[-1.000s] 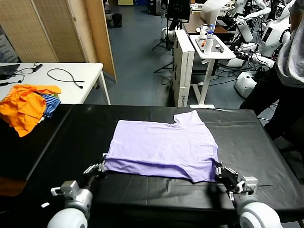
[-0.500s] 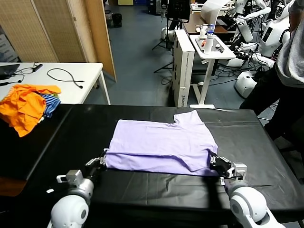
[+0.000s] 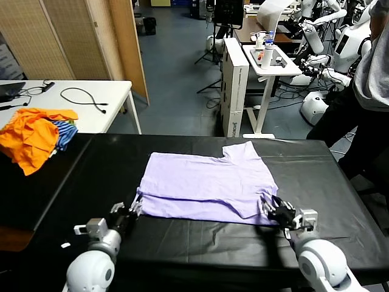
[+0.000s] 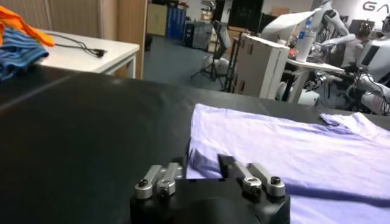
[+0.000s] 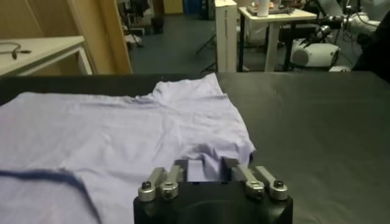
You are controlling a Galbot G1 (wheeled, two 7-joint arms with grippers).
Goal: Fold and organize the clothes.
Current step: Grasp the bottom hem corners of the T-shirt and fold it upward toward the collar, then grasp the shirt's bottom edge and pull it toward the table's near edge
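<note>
The pale lavender T-shirt (image 3: 206,182) lies flat in the middle of the black table (image 3: 182,249), with its near edge sticking out from under the upper layer. My left gripper (image 3: 135,207) is at the shirt's near left corner, low over the table. Its fingers are spread, and the cloth edge lies between them in the left wrist view (image 4: 204,164). My right gripper (image 3: 271,208) is at the near right corner, also open. In the right wrist view (image 5: 205,167) a flap of the shirt (image 5: 122,134) lies loose between its fingers. No purple print shows.
Orange garments (image 3: 30,137) and a blue-striped cloth (image 3: 64,132) are heaped at the far left. A white table (image 3: 103,97) with a cable stands behind them. A person (image 3: 371,91) stands at the table's right end. A white stand (image 3: 270,61) holds bottles beyond the table.
Both grippers held the shirt's near edge. Their fingers have since spread, and the edge rests on the table.
</note>
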